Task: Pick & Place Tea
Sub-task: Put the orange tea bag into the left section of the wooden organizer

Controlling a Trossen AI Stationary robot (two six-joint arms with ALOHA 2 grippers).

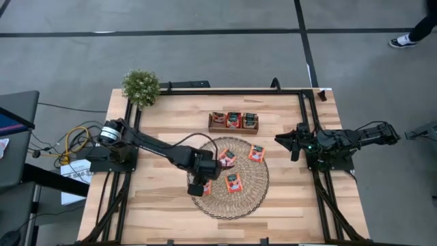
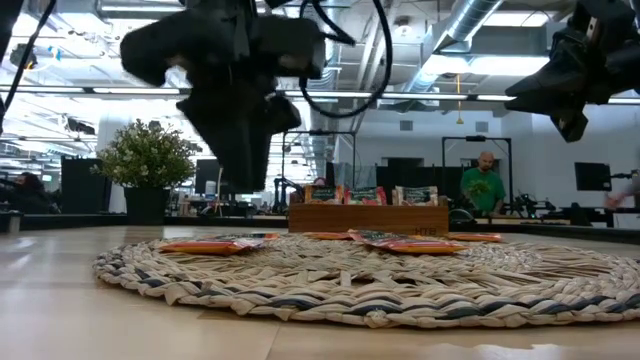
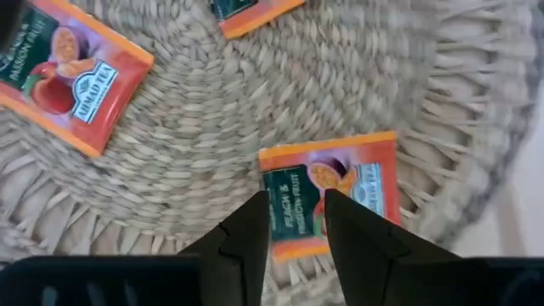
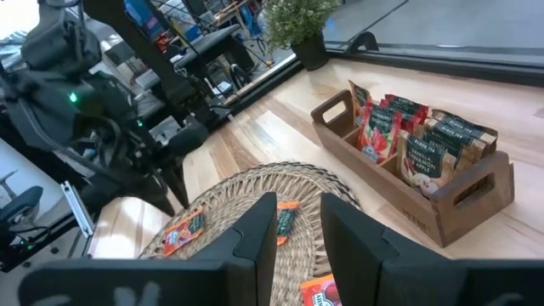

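**Operator:** Straw mat (image 1: pixel 229 205) again. What worries you?

**Arm:** Starting at my left: my left fingers (image 1: pixel 199 184) hang over the near-left part of the mat. They are apart with nothing between them. Seen from my left wrist, the orange sachet (image 3: pixel 340 183) lies flat on the weave straight below them, near the mat's fringe. It is thin and flat, so if I come down too shallow I think the fingers will close on air. Too deep, and they may dig into the straw and drag the mat with them.

**Operator:** Anything else there?

**Arm:** The sachet sits skewed to my fingers. I could catch a corner only, and then it may twist or slip out on the lift.

**Operator:** And further right?

**Arm:** The other sachets (image 1: pixel 234 182) lie loose on the mat, apart from one another. If the mat shifts, they shift too. Beyond the mat, the wooden tray (image 1: pixel 233 129) already holds sachets standing in its compartments. In a crowded slot, a new one could lean on the packed ones or tip over the wall onto the worktop (image 1: pixel 157 205).

**Operator:** Your right side?

**Arm:** My right fingers (image 1: pixel 293 142) wait above the worktop, right of the mat. They stand slightly apart and hold nothing. They are near the tray's right end, so I judge a carry toward that end could crowd them.
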